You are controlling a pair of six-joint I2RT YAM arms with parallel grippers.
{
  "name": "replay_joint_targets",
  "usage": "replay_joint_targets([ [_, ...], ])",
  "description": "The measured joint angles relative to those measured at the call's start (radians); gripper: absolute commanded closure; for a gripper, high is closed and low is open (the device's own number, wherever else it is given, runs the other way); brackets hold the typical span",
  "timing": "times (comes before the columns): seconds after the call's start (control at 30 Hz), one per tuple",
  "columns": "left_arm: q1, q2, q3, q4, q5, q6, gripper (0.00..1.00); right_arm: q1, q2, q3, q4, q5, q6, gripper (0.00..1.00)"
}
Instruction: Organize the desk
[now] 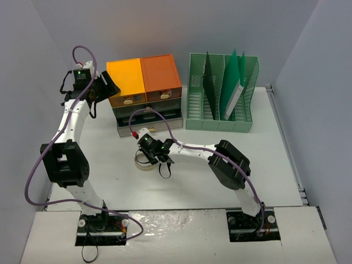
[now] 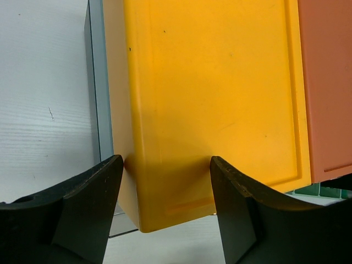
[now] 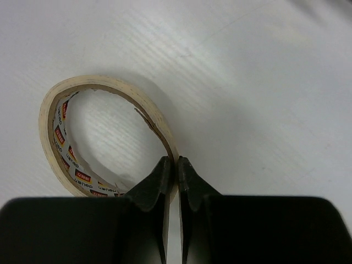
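On the off-white desk [image 1: 220, 159] lies a thin beige tape roll [image 1: 144, 163] with a printed inner core. My right gripper [image 3: 176, 160] is shut on the near wall of the tape roll [image 3: 110, 85], one finger inside the ring and one outside. In the top view the right gripper [image 1: 147, 155] sits low over the desk in front of the drawer unit. My left gripper [image 2: 166, 160] stands open at the back left, its fingers either side of the near corner of the yellow drawer top [image 2: 209, 99]. Nothing is held in it.
The drawer unit, with a yellow top [image 1: 126, 77] and an orange top [image 1: 160, 71] over grey drawers, stands at the back. To its right is a green slotted file rack [image 1: 220, 96] holding dark green folders. Grey walls close in on three sides.
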Motion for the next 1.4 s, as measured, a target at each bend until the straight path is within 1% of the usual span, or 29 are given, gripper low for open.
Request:
replay_joint_targets([
  [0.13,0.000,0.000,0.000,0.000,0.000,0.000,0.40,0.000,-0.028,0.048,-0.004,0.121,-0.008,1.00],
  [0.27,0.000,0.000,0.000,-0.001,0.000,0.000,0.40,-0.004,-0.079,0.101,0.029,0.255,-0.037,1.00],
  [0.47,0.000,0.000,0.000,-0.001,0.000,0.000,0.40,-0.020,-0.119,0.149,0.157,0.459,-0.133,1.00],
  [0.63,-0.001,0.000,0.000,-0.001,0.000,0.000,0.40,-0.030,-0.116,0.141,0.283,0.554,-0.272,1.00],
  [0.77,-0.001,0.000,0.000,-0.001,0.001,0.000,0.40,-0.037,-0.105,0.107,0.435,0.590,-0.369,1.00],
  [0.93,-0.002,-0.005,-0.009,0.004,0.001,0.000,0.40,-0.038,-0.055,0.010,0.718,0.655,-0.507,1.00],
  [1.07,-0.002,-0.014,-0.023,0.013,0.002,0.000,0.40,-0.041,0.029,-0.041,0.951,0.688,-0.628,1.00],
  [1.2,-0.002,-0.018,-0.028,0.014,0.002,0.002,0.40,-0.048,0.147,-0.044,1.163,0.698,-0.741,1.00],
  [1.3,-0.002,-0.022,-0.033,0.017,0.004,0.005,0.40,-0.059,0.230,-0.038,1.256,0.704,-0.818,1.00],
  [1.4,-0.002,-0.028,-0.039,0.018,0.005,0.008,0.40,-0.071,0.269,-0.026,1.322,0.707,-0.864,1.00],
])
